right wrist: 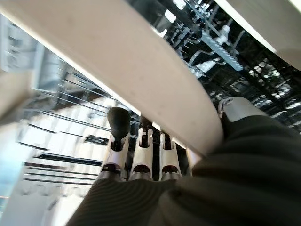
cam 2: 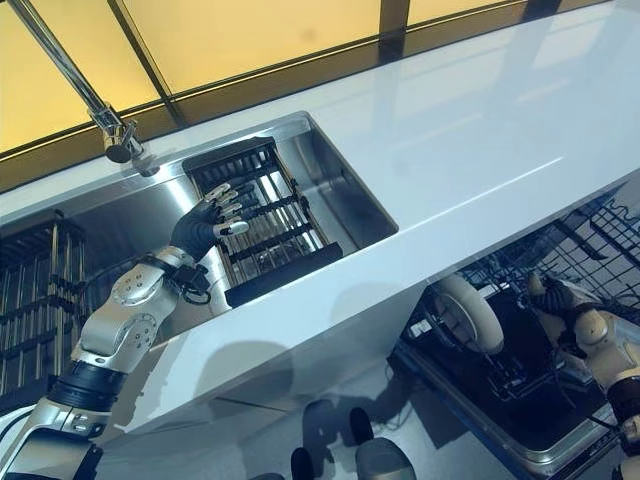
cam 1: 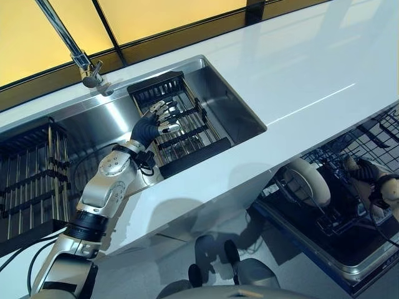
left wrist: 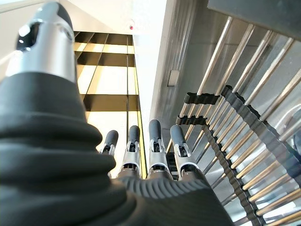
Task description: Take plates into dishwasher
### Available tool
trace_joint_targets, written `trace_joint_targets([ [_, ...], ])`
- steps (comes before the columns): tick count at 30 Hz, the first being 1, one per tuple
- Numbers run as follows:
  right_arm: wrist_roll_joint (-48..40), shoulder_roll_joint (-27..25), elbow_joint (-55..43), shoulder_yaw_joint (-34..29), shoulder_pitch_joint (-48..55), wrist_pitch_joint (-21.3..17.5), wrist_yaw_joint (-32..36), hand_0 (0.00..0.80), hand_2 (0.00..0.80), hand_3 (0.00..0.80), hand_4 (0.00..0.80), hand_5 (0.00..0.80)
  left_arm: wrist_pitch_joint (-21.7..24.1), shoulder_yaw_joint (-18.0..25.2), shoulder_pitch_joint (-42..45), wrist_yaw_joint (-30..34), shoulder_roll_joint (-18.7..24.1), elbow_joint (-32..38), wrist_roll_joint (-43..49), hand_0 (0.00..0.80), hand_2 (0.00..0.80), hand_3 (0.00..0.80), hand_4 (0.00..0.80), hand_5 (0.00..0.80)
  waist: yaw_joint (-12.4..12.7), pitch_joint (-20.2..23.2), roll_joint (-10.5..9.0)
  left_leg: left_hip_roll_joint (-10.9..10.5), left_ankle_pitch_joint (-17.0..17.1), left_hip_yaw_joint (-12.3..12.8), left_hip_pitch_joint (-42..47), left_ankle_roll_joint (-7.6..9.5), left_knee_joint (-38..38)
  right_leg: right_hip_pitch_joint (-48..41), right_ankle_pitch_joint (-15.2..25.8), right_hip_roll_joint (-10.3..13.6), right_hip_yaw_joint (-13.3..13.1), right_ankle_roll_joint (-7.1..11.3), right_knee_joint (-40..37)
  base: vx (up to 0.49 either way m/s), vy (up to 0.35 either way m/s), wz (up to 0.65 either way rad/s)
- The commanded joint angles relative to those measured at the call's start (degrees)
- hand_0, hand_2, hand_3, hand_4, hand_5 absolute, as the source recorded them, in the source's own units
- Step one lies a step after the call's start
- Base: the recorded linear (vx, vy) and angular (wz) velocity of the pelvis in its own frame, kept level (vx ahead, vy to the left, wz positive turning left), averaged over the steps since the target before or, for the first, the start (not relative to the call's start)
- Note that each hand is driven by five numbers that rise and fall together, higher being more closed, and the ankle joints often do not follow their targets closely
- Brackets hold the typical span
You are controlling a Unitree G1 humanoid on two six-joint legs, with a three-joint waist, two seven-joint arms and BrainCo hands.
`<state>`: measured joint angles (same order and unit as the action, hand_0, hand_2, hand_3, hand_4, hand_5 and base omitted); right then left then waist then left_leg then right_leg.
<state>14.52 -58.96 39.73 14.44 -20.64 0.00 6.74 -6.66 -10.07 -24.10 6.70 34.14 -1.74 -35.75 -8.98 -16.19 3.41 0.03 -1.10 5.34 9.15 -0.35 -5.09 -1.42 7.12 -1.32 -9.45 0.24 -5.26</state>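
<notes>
While the left hand (cam 1: 154, 121) hovers with its fingers straight and spread, holding nothing, it sits just above the black wire drying rack (cam 1: 181, 128) that lies inside the steel sink (cam 1: 227, 103). Its own wrist view shows the fingertips (left wrist: 151, 129) extended in a row over the rack's metal rods, apart from them. Beyond the hand, a chrome faucet (cam 1: 75, 53) leans over the sink's far edge, and a second dark rack (cam 1: 31, 174) stands at the sink's left end. A white countertop (cam 1: 299, 68) runs along the right of the sink.

Down at the lower right, the right hand (cam 1: 368, 171) is in the open dishwasher basket (cam 1: 324, 233), and its wrist view shows the fingers and thumb closed on the rim of a white plate (right wrist: 155, 75) that crosses close before the camera. Another white plate (cam 1: 305, 180) stands on edge in the basket's tines, near that hand.
</notes>
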Motion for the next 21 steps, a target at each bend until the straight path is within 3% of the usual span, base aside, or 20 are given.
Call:
trace_joint_targets([
  [1,-0.2,-1.5,4.1,2.5,-8.4,-2.0,-4.1,0.800,0.800,0.800,0.800,0.800,3.4,-3.3,-7.1,0.0,3.3,0.6,-2.1,0.000,0.000,0.000,0.000,0.000,2.0,0.9,-1.76,-0.7,-2.0,-1.1,-3.1,2.12,0.1,-0.1,-4.8,0.9,2.7,3.20,1.6,-0.024,-0.070,0.06],
  [12,-1.7,-3.8,2.8,4.3,-14.0,-3.4,-7.6,0.800,0.800,0.800,0.800,0.800,4.2,-4.1,-9.8,0.0,4.7,-1.0,-2.6,0.000,0.000,0.000,0.000,0.000,2.2,-0.5,-1.23,-0.8,-1.5,-2.2,-4.4,1.84,0.1,1.1,-5.1,0.8,3.4,2.94,2.3,-0.014,-0.059,0.05],
  [21,-0.5,-2.7,8.3,6.2,-15.6,-0.8,-5.5,0.800,0.800,0.800,0.800,0.800,4.2,-4.3,-11.4,0.4,5.6,-2.0,-2.9,0.000,0.000,0.000,0.000,0.000,3.0,-1.1,-0.99,-0.9,-1.2,-2.6,-5.3,1.74,0.1,1.9,-5.4,0.9,4.0,2.81,2.5,-0.008,-0.041,0.04],
])
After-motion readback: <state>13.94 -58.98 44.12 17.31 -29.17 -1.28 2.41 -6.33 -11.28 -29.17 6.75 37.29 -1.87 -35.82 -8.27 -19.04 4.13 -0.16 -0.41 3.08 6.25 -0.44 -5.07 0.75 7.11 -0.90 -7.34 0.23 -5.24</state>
